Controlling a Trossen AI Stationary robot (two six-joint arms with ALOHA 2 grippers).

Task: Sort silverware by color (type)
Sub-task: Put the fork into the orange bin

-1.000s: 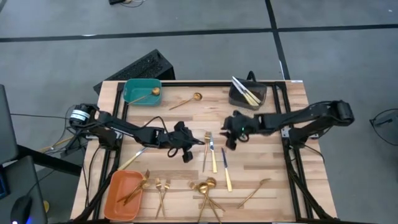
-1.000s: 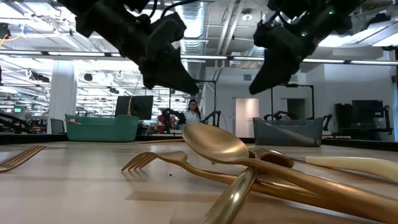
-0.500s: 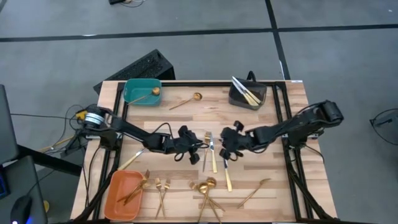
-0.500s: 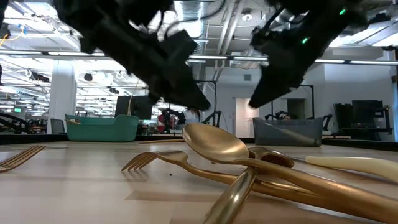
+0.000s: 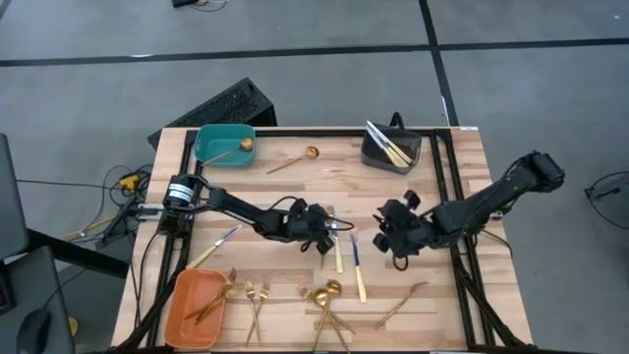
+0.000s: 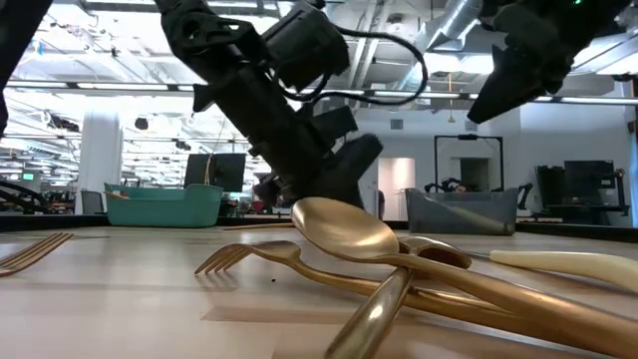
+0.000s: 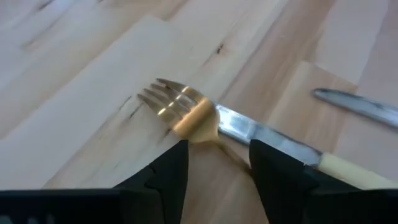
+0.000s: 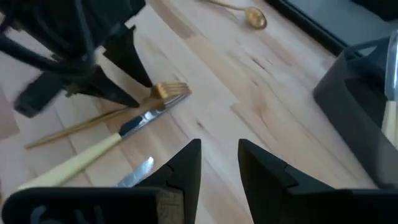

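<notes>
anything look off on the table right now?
Yes: mid-table a gold fork lies across a knife, the two types overlapping, with the left gripper straddling the fork's neck, jaws open. Near the front edge, spoons sit in a crossed heap.

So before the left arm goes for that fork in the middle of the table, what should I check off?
1. Left hand open, a finger on each side of the fork's neck: ok.
2. Fork flat on the table: ok.
3. Fork free of its neighbours: not ok, a knife lies against it.
4. Right hand empty and off to the side: ok.
5. Orange bin unobstructed: ok.
</notes>
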